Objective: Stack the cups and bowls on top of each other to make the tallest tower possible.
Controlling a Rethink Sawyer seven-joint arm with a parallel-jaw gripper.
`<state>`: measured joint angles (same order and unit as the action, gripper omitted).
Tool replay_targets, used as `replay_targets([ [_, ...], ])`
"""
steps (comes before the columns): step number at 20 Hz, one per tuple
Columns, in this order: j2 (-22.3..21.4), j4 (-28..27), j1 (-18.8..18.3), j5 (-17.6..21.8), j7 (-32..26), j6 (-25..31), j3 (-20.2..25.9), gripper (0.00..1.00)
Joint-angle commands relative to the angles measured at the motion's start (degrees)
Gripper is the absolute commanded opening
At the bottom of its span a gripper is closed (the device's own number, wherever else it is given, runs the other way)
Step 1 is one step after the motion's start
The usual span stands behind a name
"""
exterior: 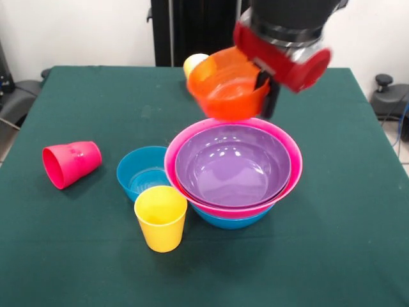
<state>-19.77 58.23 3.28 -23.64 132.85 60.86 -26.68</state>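
The worktop (77, 256) has a soft green cloth on it. In the middle sits the tower (233, 176): a shiny purple bowl (233, 163) rests inside a wide pink bowl (291, 182), and a blue bowl (230, 220) peeks out below. Above it, the fingers (265, 89) are closed on the rim of a tilted, glossy orange bowl (227, 86). A small blue bowl (142, 173) stands just left of the tower. A round yellow cup (161, 217) stands upright in front of it. A pink cup (70, 164) lies on its side, far left.
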Motion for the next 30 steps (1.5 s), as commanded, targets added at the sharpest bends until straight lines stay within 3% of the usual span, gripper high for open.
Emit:
replay_targets([
  [1, 5.0, -2.4, -1.7, 6.1, -10.1, -5.9, 10.4, 0.0],
  [19, 6.4, -7.2, -2.7, 10.0, -8.0, -3.7, 12.0, 0.0],
  [20, 6.5, -7.7, -3.0, 10.3, -8.2, -3.3, 12.3, 1.0],
  [30, 6.1, -7.2, -2.2, 11.2, -6.6, -5.1, 11.7, 1.0],
])
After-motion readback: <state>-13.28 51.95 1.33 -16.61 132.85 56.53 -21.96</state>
